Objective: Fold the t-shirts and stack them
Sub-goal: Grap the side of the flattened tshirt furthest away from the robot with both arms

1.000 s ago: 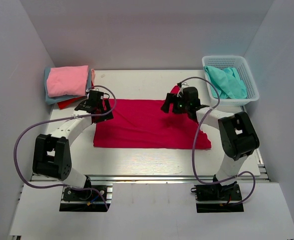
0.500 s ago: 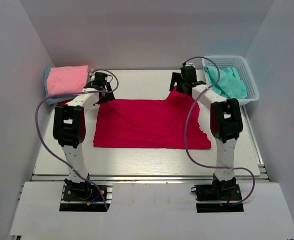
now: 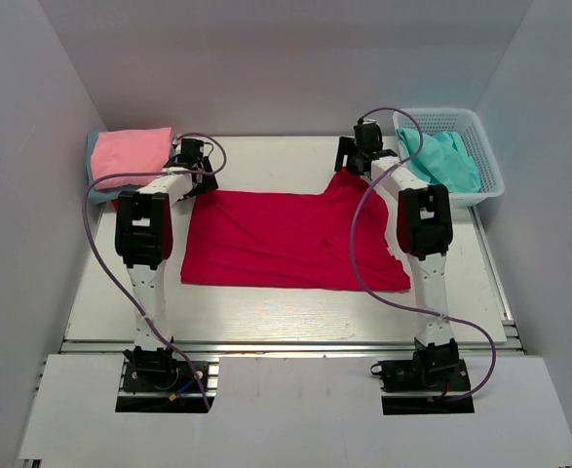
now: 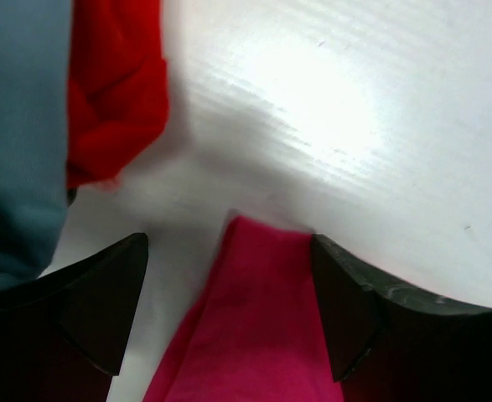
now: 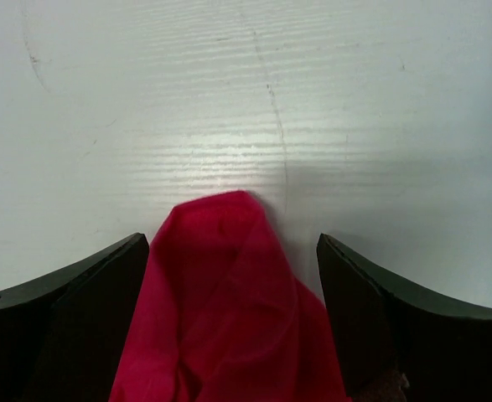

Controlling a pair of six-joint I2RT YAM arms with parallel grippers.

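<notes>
crimson t-shirt (image 3: 295, 239) x1, flat on table (image 3: 266, 312) | left gripper (image 4: 227, 268) + right gripper (image 5: 231, 260): fingers apart, far corner between each, not pinched | far-left pile: pink shirt (image 3: 130, 156), grey-blue shirt (image 4: 19, 126), red shirt (image 4: 111, 84) mostly buried | teal shirt (image 3: 439, 161) x1 bunched in basket (image 3: 493, 180)

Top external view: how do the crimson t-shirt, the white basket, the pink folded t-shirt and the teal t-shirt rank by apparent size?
1. crimson t-shirt
2. white basket
3. pink folded t-shirt and teal t-shirt: they look about alike, so not ranked.
</notes>
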